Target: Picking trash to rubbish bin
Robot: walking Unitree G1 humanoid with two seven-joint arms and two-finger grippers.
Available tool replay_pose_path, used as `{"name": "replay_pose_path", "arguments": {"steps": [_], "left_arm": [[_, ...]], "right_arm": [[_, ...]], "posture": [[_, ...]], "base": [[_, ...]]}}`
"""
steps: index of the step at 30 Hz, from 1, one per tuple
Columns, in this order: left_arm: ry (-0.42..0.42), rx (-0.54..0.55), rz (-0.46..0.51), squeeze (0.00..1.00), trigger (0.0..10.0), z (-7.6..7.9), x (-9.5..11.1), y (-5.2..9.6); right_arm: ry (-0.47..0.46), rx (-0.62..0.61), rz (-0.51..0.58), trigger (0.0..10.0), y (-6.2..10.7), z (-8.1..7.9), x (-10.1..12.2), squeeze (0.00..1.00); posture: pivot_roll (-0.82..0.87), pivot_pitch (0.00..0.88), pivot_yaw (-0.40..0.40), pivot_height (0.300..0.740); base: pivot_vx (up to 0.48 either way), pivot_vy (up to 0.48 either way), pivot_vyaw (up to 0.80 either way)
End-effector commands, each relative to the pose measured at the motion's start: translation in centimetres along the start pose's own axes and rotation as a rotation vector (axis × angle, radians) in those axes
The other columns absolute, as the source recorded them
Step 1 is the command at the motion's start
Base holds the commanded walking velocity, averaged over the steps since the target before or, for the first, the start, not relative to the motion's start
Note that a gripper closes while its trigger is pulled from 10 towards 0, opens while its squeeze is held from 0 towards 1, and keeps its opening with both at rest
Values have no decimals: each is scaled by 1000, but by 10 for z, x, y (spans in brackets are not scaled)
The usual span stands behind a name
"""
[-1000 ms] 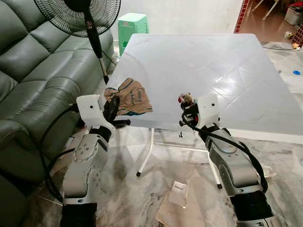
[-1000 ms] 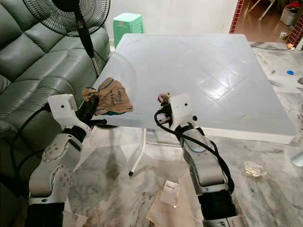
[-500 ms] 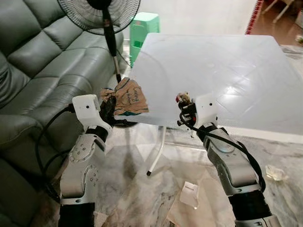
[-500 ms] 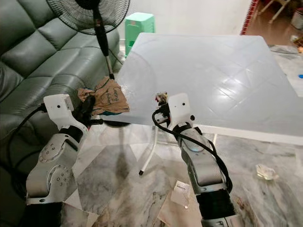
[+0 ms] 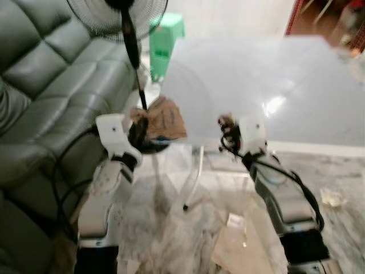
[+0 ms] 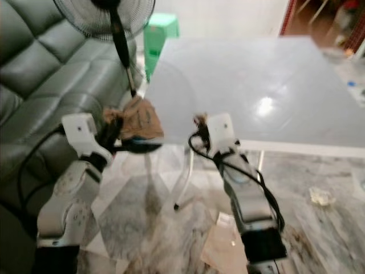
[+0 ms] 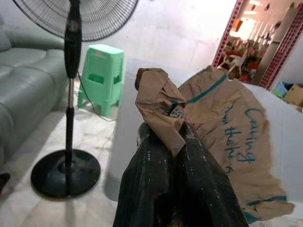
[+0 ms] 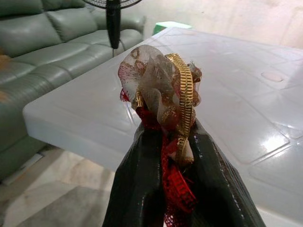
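L gripper (image 7: 173, 142): jaws pinched tight on the twisted neck of a crumpled brown paper bag w/ teal handwriting (image 7: 227, 137). Rest of the bag fans out beyond the fingertips, held in the air by the near left corner of the tabletop, not lying on it as far as the head views show.

R gripper (image 8: 177, 137): jaws closed on a scrunched sheer fabric ribbon w/ red netting and a gold ribbed strip (image 8: 161, 90). The wad sticks up above the fingertips; red bits hang down between the black fingers (image 8: 137, 189). It's held just off the near edge of the large white plastic tabletop (image 5: 274, 85).

Further out: grey-green leather sofa (image 5: 51, 74) on the robot's left, black standing fan (image 5: 122, 17) between sofa and table, mint-green plastic stool (image 6: 159, 31) behind the fan. On the marble floor (image 6: 142, 205): flat brown cardboard w/ a white slip (image 5: 236, 240) below the R arm, plus a small crumpled clear piece (image 6: 321, 196) off to the right. Head views are blurred, so prob. the robot is moving.

Progress, judging by this: pickup part done for two items, both in hand. Left to do: find the rubbish bin, carry both over, drop them. Floor scraps prob. need a second trip.
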State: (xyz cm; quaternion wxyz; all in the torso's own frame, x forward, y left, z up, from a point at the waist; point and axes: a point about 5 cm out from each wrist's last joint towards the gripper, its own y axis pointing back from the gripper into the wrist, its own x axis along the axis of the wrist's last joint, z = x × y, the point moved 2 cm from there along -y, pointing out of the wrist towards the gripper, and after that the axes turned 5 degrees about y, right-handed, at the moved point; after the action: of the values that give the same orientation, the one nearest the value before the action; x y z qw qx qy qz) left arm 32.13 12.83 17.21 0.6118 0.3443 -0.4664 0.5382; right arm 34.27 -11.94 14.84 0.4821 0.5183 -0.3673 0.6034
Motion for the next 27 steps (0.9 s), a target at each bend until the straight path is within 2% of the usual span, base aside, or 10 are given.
{"name": "replay_pose_path", "arguments": {"steps": [1,5,22,27], "left_arm": [[-13,11,22,0,0,-6,6,2],[-23,-19,28,0,0,-2,7,2],[-26,-80,21,0,0,6,4,3],[-26,-81,19,0,0,6,3,3]], "right_arm": [[0,17,22,10000,-3,-8,8,0],[6,7,11,10000,-3,-7,6,0],[12,-20,-3,10000,-3,-3,4,0],[13,-21,-2,10000,-3,-3,4,0]], "posture": [[8,22,38,740],[7,24,39,740],[5,28,42,740],[5,28,42,740]], "base": [[0,0,0],[0,0,-136],[0,0,-797],[294,0,-800]]}}
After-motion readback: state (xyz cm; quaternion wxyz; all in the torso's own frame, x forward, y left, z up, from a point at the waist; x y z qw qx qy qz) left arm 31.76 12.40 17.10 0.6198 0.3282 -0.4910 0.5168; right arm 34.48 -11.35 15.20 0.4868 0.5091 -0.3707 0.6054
